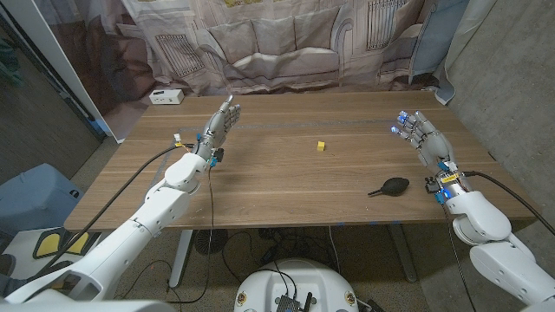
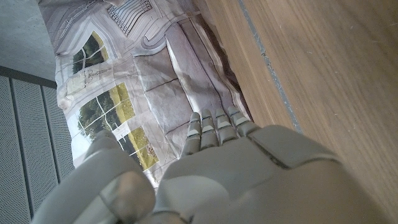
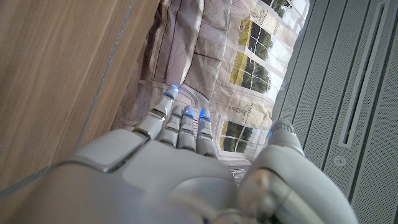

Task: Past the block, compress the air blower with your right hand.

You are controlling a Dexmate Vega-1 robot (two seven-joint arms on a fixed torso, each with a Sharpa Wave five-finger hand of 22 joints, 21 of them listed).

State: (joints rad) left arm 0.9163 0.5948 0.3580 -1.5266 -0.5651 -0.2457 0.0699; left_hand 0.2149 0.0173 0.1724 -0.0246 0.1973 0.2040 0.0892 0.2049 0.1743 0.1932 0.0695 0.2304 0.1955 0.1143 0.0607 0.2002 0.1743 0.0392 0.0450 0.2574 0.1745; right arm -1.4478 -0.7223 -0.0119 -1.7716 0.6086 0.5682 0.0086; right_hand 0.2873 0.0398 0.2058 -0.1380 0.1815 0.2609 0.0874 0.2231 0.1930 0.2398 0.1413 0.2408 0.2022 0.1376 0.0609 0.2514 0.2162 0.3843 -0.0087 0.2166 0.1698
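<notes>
Black air blower (image 1: 392, 185) flat on table (image 1: 286, 186), long axis crosswise, nozzle toward robot's left; both hands' fingers spread, empty.

The setting was a robot test lab dressed as a home: a wooden tabletop (image 1: 286, 173) stood on bare concrete floor (image 1: 512, 113), backed by a hanging cloth backdrop (image 1: 277, 43) printed with a sofa and windows, with loose cables (image 1: 286, 247) trailing beneath and a small white box (image 1: 166, 96) at the far corner.

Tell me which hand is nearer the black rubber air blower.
Right. The right hand hangs just beyond the black rubber air blower, while the left hand is far across the table, past the small yellow block.
</notes>
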